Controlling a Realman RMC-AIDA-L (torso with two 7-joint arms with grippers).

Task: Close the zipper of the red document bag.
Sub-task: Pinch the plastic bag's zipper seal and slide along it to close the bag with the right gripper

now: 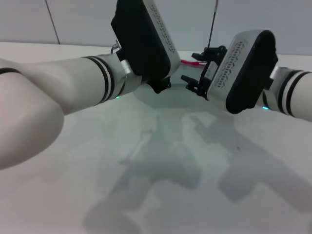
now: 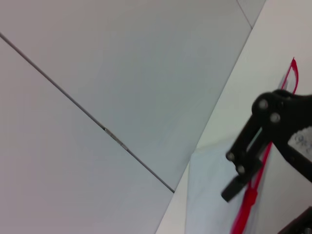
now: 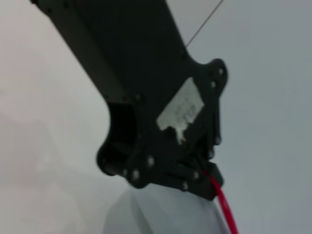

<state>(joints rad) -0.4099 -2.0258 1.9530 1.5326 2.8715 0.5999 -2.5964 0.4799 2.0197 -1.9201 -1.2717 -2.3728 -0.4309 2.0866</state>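
The red document bag (image 2: 209,195) is held up above the white table, pale and translucent. The zipper (image 2: 243,214) runs as a thin red strip along one long edge. A short piece of the zipper (image 1: 187,62) shows between the two wrists in the head view. My left gripper (image 3: 207,181) looks pinched shut on the bag's red edge, and the zipper (image 3: 224,207) trails out from its tips. My right gripper (image 1: 194,68) is open, with one black finger (image 2: 243,165) on each side of the red strip. Most of the bag is hidden behind both wrists in the head view.
The white table (image 1: 161,195) spreads toward me, marked only by the arms' shadows. A grey panelled wall (image 2: 97,97) rises just behind the bag. A thin dark cable (image 1: 212,24) hangs at the back.
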